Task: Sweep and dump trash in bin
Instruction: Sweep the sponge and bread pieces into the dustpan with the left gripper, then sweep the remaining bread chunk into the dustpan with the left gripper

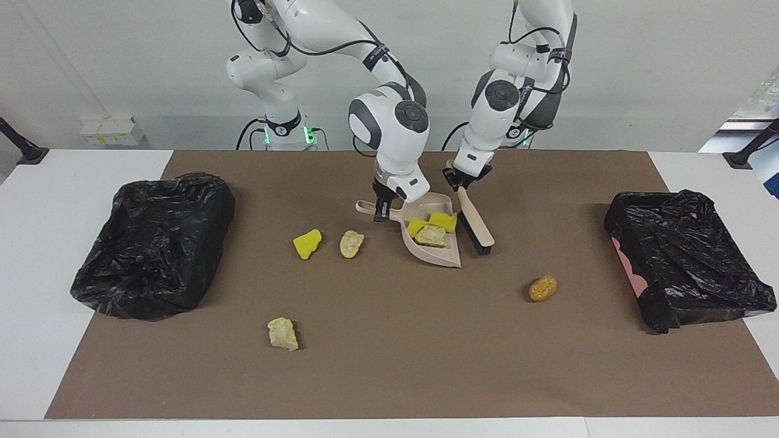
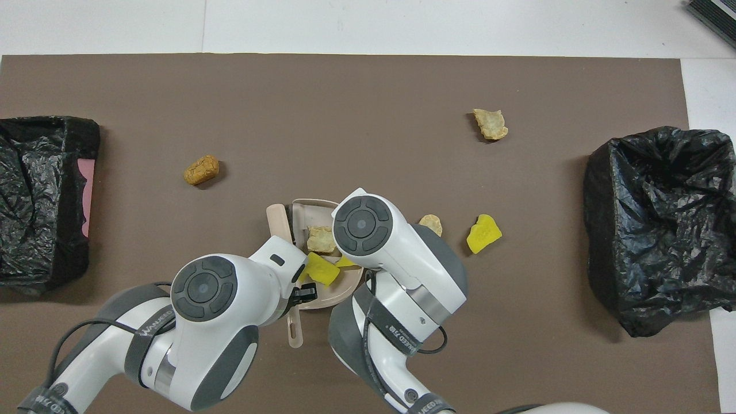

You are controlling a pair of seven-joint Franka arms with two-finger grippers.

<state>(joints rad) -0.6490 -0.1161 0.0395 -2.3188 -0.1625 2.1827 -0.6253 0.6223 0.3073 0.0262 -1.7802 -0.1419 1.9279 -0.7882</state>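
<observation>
My right gripper [image 1: 382,210] is shut on the handle of the beige dustpan [image 1: 449,257], which rests on the mat. Two yellow sponge chunks [image 1: 443,221] and a beige foam piece [image 1: 431,236] lie in the pan. My left gripper [image 1: 464,178] is shut on the beige brush [image 1: 476,225], whose bristles touch the pan's open side. Loose on the mat are a yellow chunk [image 1: 307,243], a beige piece [image 1: 351,243], another beige piece [image 1: 283,333] and an orange-brown lump [image 1: 542,288]. In the overhead view the arms cover part of the pan [image 2: 307,207].
A black-bagged bin [image 1: 152,243] stands at the right arm's end of the table, and another black-bagged bin [image 1: 681,255] with a pink side stands at the left arm's end. A brown mat [image 1: 389,377] covers the table.
</observation>
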